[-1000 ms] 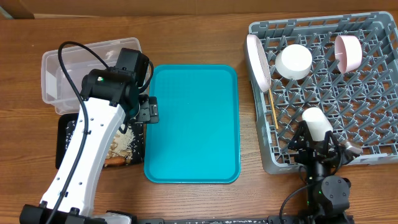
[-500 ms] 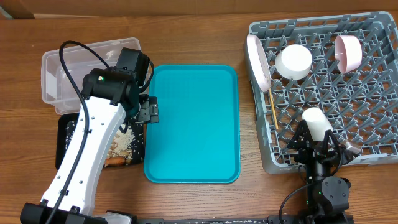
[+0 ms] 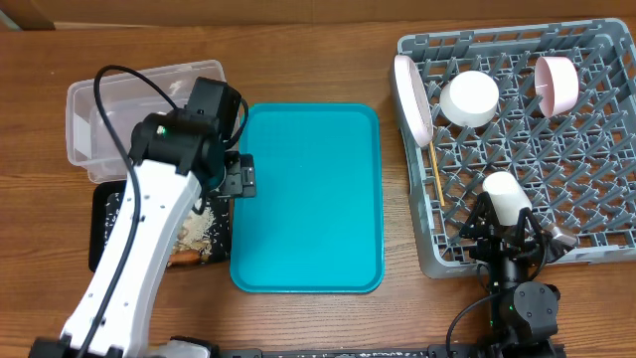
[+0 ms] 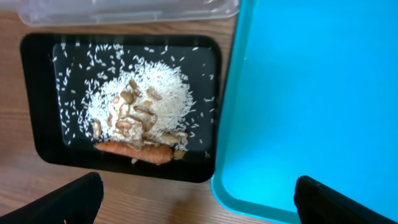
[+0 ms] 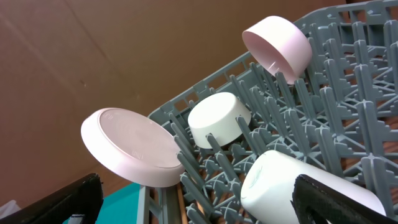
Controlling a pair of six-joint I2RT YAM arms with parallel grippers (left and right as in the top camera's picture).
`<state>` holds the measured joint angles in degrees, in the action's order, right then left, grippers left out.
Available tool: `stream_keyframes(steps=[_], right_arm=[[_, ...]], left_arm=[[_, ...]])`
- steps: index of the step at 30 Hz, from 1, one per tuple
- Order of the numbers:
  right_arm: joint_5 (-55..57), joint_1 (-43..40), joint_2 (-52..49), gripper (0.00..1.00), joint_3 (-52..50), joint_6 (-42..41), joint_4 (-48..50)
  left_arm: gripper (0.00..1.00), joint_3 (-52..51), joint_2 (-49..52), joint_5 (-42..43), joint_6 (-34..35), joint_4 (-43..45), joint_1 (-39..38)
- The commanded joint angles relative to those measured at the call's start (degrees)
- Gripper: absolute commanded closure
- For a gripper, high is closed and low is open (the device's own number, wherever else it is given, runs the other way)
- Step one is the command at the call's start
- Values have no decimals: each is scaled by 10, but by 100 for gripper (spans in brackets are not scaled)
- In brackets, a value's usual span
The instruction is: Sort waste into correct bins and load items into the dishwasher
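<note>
The black tray (image 4: 37, 99) holds white rice, beige scraps (image 4: 134, 112) and an orange carrot piece (image 4: 134, 150); it also shows in the overhead view (image 3: 99, 234). My left gripper (image 4: 199, 186) is open and empty, above the tray's near edge beside the teal tray (image 3: 238, 179). The clear tub (image 3: 84, 124) lies behind; no wrapper or red packet shows. The grey rack (image 3: 596, 209) holds the plate (image 5: 134, 149), white bowl (image 5: 219, 118), pink bowl (image 5: 278, 42), chopsticks (image 3: 436, 174) and the white cup (image 5: 298, 186). My right gripper (image 5: 198, 183) is open, the cup lying by its right finger.
The teal serving tray (image 3: 308, 199) lies between the bins and the rack, nothing on it; its left rim shows in the left wrist view (image 4: 227, 155). My left arm (image 3: 139, 249) covers part of the tub and black tray. Brown cardboard stands behind the rack (image 5: 124, 43).
The rear of my left arm has shifted very slightly. The gripper, dishes and waste stay where they were.
</note>
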<state>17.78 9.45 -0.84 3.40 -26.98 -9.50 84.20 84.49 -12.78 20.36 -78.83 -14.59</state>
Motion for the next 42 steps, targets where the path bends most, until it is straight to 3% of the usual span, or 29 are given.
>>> stream_keyframes(steps=[1, 7, 9, 14, 20, 35, 42], right_arm=[[-3, -2, 7, 0, -5, 1, 4], [-3, -2, 7, 0, -5, 1, 4], [-3, -2, 7, 0, -5, 1, 4], [-3, -2, 7, 0, -5, 2, 4], [-3, -2, 7, 0, -5, 1, 4], [-3, -2, 7, 0, -5, 1, 4], [-3, -2, 7, 0, -5, 2, 4]], left_arm=[[0, 2, -75, -11, -11, 0, -17], [0, -3, -181, -27, -12, 32, 1], [0, -23, -221, -16, -29, 92, 17], [0, -144, -329, 106, -151, 318, 61], [0, -319, -458, 122, -161, 477, 77], [0, -660, -781, 122, -161, 642, 129], [0, -756, -842, 125, -160, 724, 129]])
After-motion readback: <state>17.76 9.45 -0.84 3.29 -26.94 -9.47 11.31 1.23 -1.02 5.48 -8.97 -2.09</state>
